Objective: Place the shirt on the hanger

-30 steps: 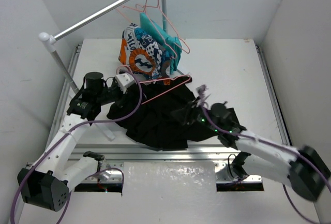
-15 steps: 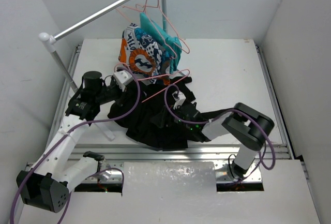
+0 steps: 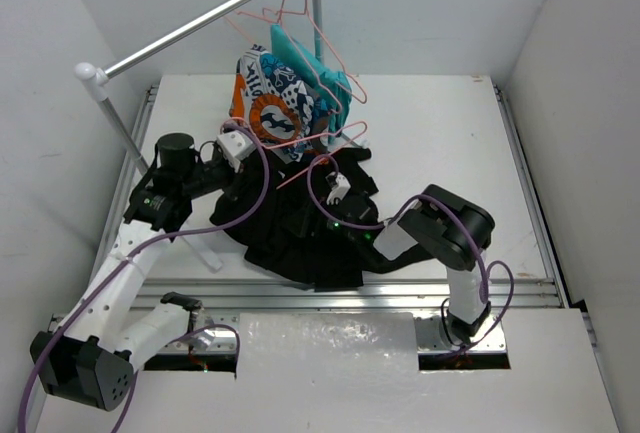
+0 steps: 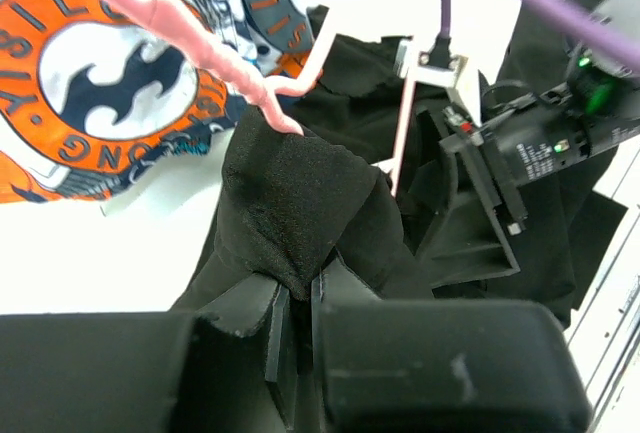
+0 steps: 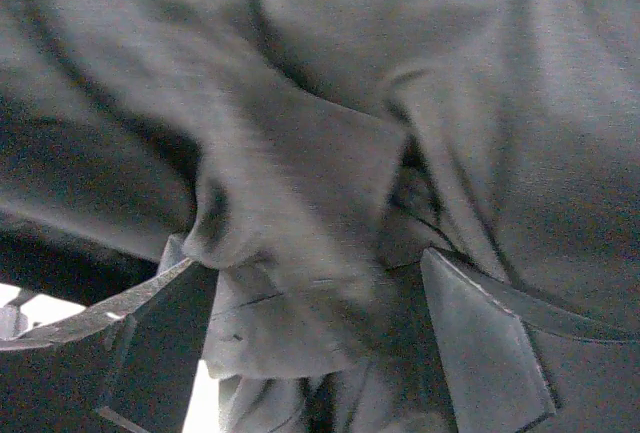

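Observation:
The black shirt (image 3: 290,238) lies heaped mid-table. My left gripper (image 3: 250,165) is shut on a bunched fold of the shirt (image 4: 300,203) at the heap's far left; in the left wrist view the gripper (image 4: 295,288) pinches that fold. A pink hanger (image 3: 305,171) lies slanted across the heap's far edge. One arm of the hanger (image 4: 190,43) ends against the pinched fold. My right gripper (image 3: 320,215) is pressed low into the heap. In the right wrist view this gripper (image 5: 315,293) stands open, with loose shirt folds (image 5: 300,183) between its fingers (image 5: 480,343).
A silver rail (image 3: 200,28) on posts crosses the back left, with spare pink hangers (image 3: 300,18) on it. An orange-white-blue patterned garment (image 3: 268,103) and a teal one (image 3: 312,68) hang just behind the heap. Purple cables loop over both wrists.
My right arm has folded in and swung left onto the shirt heap, and its jaws have opened. The left gripper, still shut on the fold, has drawn slightly back toward the rail.

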